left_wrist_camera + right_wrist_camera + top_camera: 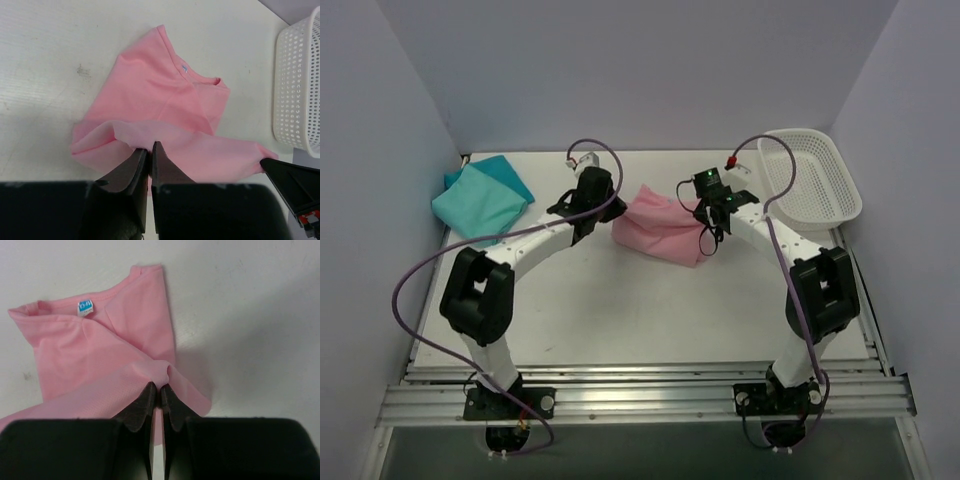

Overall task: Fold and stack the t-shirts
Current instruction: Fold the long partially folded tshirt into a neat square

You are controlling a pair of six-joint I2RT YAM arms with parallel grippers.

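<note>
Pink t-shirt (pixel 665 232) lying crumpled at middle of counter (pixel 620 310), nearer far edge. Left gripper (pixel 149 149) pinching fold on shirt's left side, fingers closed tight on cloth. Right gripper (pixel 160 389) clamping raised fold on shirt's right side, fingers together on fabric. Teal t-shirt (pixel 480 198) lying at far left corner, well apart. White mesh basket (pixel 815 178) sitting at far right corner.

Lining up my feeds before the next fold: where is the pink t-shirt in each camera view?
Top external: pink t-shirt at centre frame, left of the white basket.
Left wrist: pink t-shirt across the middle, edge pinched in the left gripper at bottom.
Right wrist: pink t-shirt in the left half, fold pinched in the right gripper.
Shared landmark: blue neck label, both wrist views.
</note>
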